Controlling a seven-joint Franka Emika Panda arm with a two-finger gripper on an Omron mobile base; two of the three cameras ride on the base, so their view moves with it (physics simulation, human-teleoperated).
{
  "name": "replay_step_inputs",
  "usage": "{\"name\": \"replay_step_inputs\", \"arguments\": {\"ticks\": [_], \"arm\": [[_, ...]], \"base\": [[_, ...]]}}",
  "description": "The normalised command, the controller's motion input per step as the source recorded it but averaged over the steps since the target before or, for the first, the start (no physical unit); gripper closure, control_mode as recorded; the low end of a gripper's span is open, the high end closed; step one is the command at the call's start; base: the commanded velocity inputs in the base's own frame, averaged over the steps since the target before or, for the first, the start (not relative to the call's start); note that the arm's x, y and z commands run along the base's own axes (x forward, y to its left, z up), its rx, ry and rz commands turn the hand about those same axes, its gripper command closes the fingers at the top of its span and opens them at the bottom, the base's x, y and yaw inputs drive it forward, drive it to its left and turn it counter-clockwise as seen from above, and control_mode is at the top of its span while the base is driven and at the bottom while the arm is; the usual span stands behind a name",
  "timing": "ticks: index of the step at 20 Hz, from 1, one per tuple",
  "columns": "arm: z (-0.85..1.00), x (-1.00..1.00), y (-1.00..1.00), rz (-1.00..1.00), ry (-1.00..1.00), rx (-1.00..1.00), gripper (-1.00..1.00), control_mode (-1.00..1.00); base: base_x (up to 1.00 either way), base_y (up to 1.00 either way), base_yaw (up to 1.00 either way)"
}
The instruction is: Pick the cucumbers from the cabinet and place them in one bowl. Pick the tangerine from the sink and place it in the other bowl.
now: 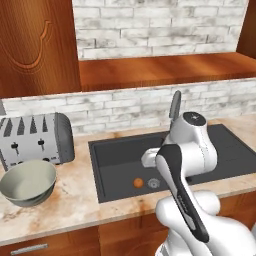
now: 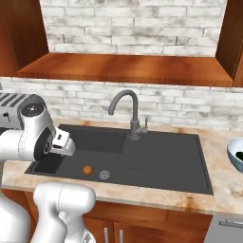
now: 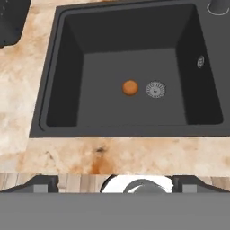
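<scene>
Orange tangerine (image 3: 130,87) on sink (image 3: 67,76) floor beside drain (image 3: 155,90), well below end effector (image 3: 114,183), fingers spread wide, empty.

Orange tangerine (image 3: 130,87) on sink (image 3: 67,67) floor beside drain

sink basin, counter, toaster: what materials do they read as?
Sink: matte dark charcoal with hardly any sheen, so likely composite or coated, not bare steel. Counter: beige stone look, with mottled brownish veining, polished. Toaster: brushed grey metal body, with darker slots and levers.
</scene>
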Motion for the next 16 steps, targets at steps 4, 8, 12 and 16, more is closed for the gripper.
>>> {"name": "replay_step_inputs", "arguments": {"ticks": [4, 8, 12, 16], "arm": [[-0.04, 0.32, -0.02, 0.01, 0.02, 0.00, -1.00, -1.00], [-0.28, 0.73, 0.00, -0.01, 0.08, 0.00, -1.00, -1.00], [-0.15, 0.71, 0.08, -0.04, 0.09, -0.04, -1.00, -1.00], [-0.36, 0.64, 0.26, -0.08, 0.09, -0.04, -1.00, -1.00]], "base": [[0.00, 0.00, 0.00], [0.00, 0.00, 0.00], [0.00, 0.00, 0.00], [0.00, 0.00, 0.00]]}}
